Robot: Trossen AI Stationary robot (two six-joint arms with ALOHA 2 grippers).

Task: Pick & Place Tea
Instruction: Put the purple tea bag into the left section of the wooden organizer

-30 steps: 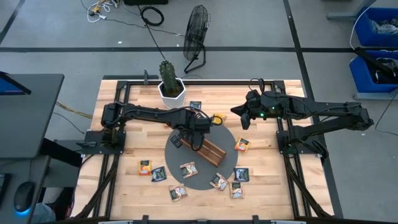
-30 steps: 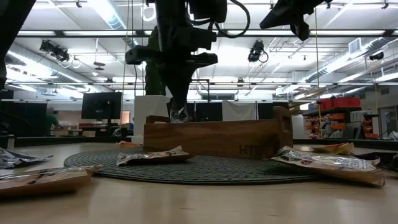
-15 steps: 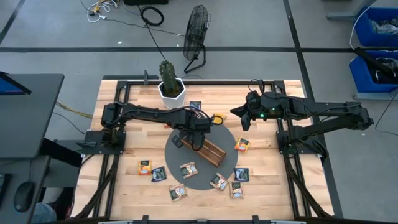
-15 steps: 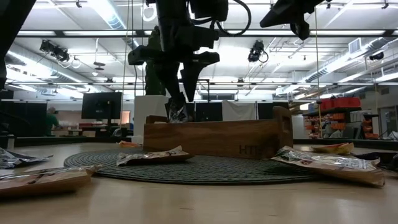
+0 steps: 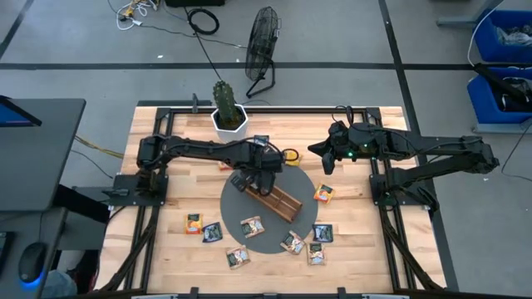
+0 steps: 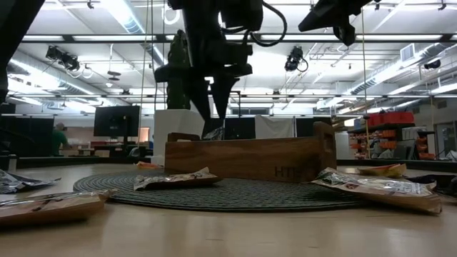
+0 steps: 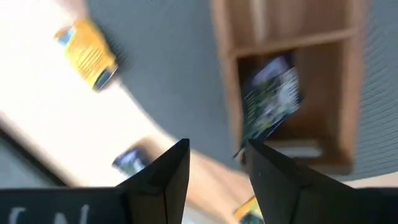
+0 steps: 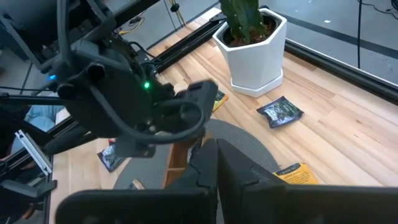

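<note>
Wooden tray [image 5: 281,202] under parted left fingers [image 7: 163,177]

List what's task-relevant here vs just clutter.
Job:
- tea packets scattered on the table
- dark packet already in an end compartment of the wooden tray
- left tool, open above that tray
- right tool, waiting aloft, shut

Lying about:
- cactus pot
- round grey mat
- fan
</note>
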